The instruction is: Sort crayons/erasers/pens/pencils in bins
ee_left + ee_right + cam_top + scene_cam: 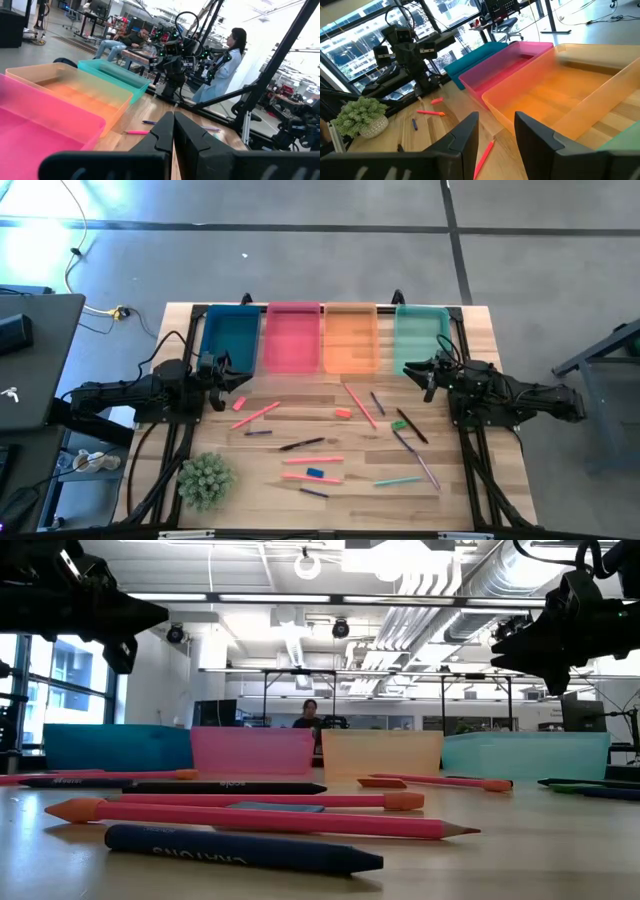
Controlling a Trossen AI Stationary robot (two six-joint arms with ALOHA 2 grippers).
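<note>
Presently, nothing sorted: blue bin (230,337), pink bin (293,337), orange bin (351,337) and teal bin (421,330) in a row along the far edge, all bare inside. Left gripper (222,370) raised at the left, just near of the blue bin's near-right corner, fingers pressed together on nothing. Right gripper (425,372) raised at the right, close over the teal bin's near wall, jaws parted a moderate way, empty. Erasers loose on the table (470,480) among the sticks: pink-red eraser (343,413) at the centre, just beside a long pink pencil (360,405); green eraser (399,423) to the right, near a dark pen (411,425); blue eraser (315,473) towards the near edge, between two pink sticks. Likely trouble: dropping straight down from the right gripper's present spot and clipping the teal or orange rim, shoving the light trays out of line; closing on the green eraser with the dark pen caught alongside, so two kinds in one bin; nudging round pencils and sending them rolling towards the near edge. Best room: the bare strip of wood between bins and scatter, good for approach. Less room at the near left, with a potted plant (206,479) in that corner.
</note>
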